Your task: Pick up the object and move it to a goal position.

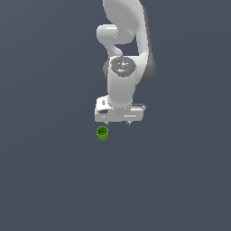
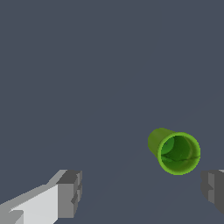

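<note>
The small bright green cup [image 1: 102,133] stands upright on the dark grey floor, its round rim open upward. In the wrist view the cup [image 2: 175,151] shows its hollow inside and lies off to one side of the span between the fingers, close to one fingertip [image 2: 213,187]. My white gripper [image 1: 117,122] hangs well above the floor, slightly behind the cup and toward the exterior view's right of it. Its jaws stand wide apart and hold nothing. The other fingertip [image 2: 70,192] is far from the cup.
The white arm [image 1: 124,54] rises behind the gripper. A plain dark grey floor [image 1: 45,180] fills the view, with no other object showing.
</note>
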You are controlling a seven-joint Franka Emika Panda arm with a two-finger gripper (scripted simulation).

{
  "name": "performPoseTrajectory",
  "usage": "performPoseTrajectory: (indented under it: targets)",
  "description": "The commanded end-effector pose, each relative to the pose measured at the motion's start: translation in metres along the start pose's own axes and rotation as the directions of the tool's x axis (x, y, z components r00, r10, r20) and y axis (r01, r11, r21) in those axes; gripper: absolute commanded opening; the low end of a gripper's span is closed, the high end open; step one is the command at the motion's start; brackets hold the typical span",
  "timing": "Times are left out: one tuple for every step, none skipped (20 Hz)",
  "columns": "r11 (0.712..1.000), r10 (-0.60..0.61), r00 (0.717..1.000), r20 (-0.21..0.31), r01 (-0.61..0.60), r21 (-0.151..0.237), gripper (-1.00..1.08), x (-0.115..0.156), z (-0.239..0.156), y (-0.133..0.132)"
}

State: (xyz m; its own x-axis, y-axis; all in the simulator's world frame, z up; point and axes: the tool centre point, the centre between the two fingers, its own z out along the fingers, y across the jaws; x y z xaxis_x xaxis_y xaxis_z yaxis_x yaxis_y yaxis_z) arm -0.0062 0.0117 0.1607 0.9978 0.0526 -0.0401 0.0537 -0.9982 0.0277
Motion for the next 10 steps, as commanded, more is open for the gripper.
performPoseTrajectory:
  targets:
    - [1.000, 0.000, 1.000, 0.000, 0.000, 0.000, 1.00, 0.000, 0.000, 0.000]
    - [1.000, 0.001, 1.000, -0.002, -0.001, 0.000, 1.00, 0.000, -0.001, 0.001]
    - [1.000, 0.006, 1.000, -0.006, -0.006, 0.001, 1.00, 0.001, -0.002, 0.002]
    - [1.000, 0.013, 1.000, -0.014, -0.013, 0.001, 1.00, 0.003, -0.005, 0.005]
    - [1.000, 0.023, 0.999, -0.024, -0.023, 0.003, 1.00, 0.005, -0.009, 0.008]
    - [0.999, 0.035, 0.999, -0.037, -0.034, 0.004, 1.00, 0.008, -0.014, 0.013]
    - [0.999, 0.045, 0.998, -0.048, -0.045, 0.006, 1.00, 0.010, -0.018, 0.017]
    - [0.999, 0.052, 0.997, -0.056, -0.052, 0.007, 1.00, 0.011, -0.022, 0.019]
    - [0.998, 0.056, 0.997, -0.060, -0.056, 0.007, 1.00, 0.012, -0.024, 0.021]
    - [0.998, 0.057, 0.996, -0.062, -0.057, 0.008, 1.00, 0.012, -0.025, 0.021]
